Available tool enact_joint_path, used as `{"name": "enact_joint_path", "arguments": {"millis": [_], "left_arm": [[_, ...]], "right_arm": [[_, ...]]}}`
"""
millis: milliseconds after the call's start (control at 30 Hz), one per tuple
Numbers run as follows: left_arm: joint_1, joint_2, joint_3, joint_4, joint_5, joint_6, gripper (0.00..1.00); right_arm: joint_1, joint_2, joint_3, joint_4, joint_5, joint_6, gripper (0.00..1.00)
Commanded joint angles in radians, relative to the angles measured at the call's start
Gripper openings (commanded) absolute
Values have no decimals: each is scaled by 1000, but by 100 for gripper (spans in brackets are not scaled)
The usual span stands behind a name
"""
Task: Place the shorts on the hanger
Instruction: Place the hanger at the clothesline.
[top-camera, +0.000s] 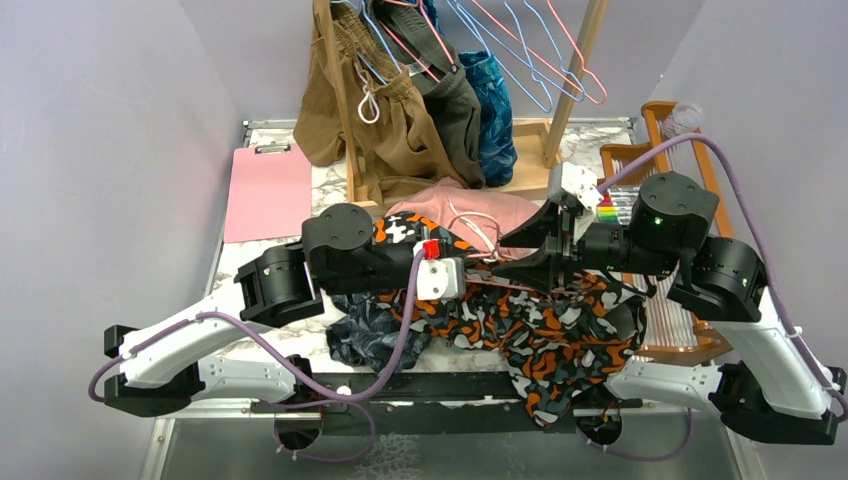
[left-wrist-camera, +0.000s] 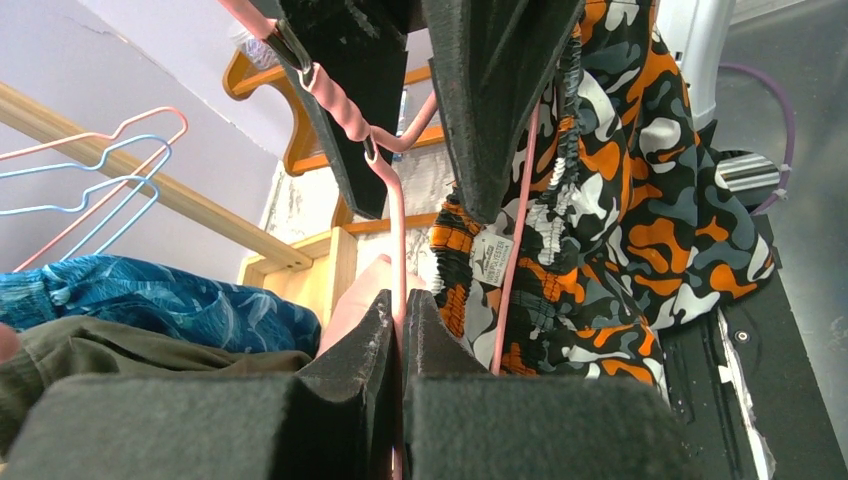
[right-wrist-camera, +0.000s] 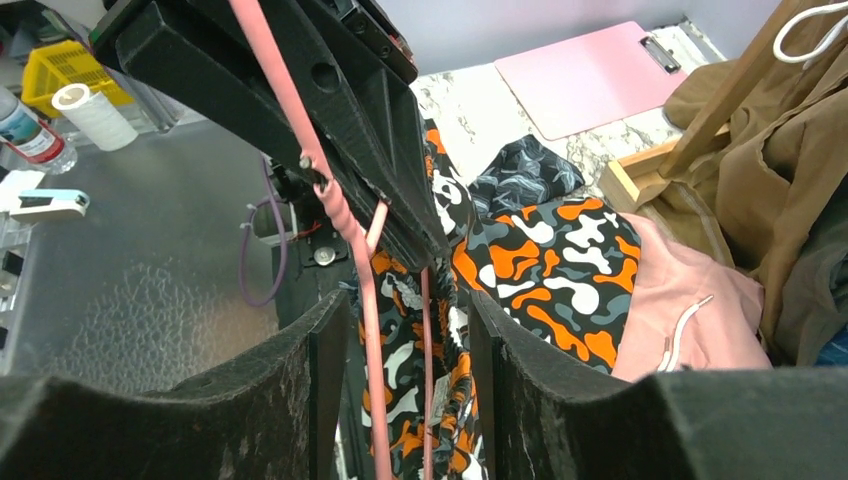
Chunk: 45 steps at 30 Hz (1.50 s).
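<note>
The left gripper (left-wrist-camera: 400, 308) is pinched tight on a thin wire of the pink hanger (left-wrist-camera: 338, 100), just below the twisted neck. The right gripper (right-wrist-camera: 408, 312) faces it from the other side with its fingers apart. Two of the hanger's wires run down through the gap, and daylight shows between them and the pads, so nothing is clamped there. The two arms meet over the middle of the table (top-camera: 250, 272), tips close together.

The shorts (top-camera: 540, 340) — the dark pair with orange, white and grey blobs — lie mostly spread on the table under both arms, with one leg reaching the near edge. In the left wrist view the elastic waistband and its label hang right beside one hanger wire; I cannot tell whether the wire passes inside the fabric or only runs along it.

A pink pair of shorts (top-camera: 470, 208) lies just behind the grippers, and a navy leaf-print pair (top-camera: 365, 335) lies bunched under the left arm, touching the camouflage pair. A pink clipboard (top-camera: 268, 190) sits at the far left — right next to the hanging clothes.
</note>
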Motion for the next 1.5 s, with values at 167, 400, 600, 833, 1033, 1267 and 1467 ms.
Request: {"name": "enact_joint_path", "arguments": {"millis": [167,400,600,833,1033,1267,1467], "left_arm": [[0,-4,47,56,24,21,0],[0,14,55,66,41,18,0],[0,23,60,70,44,19,0],[0,26,63,74,43,24,0],[0,16,49,85,2,24,40],[0,-98,-22,148,-135,7,99],[0,-296,-211,342,-271,5,99]], "right_arm": [[6,-29,-8,23,-27,24,51],[6,-33,-49,141,-37,63,54],[6,-41,-91,215,-37,85,43],[6,-37,-99,218,-53,84,5],[6,-53,-63,180,1,76,1],[6,-41,110,-80,337,49,1],[6,-17,231,-244,723,85,1]]}}
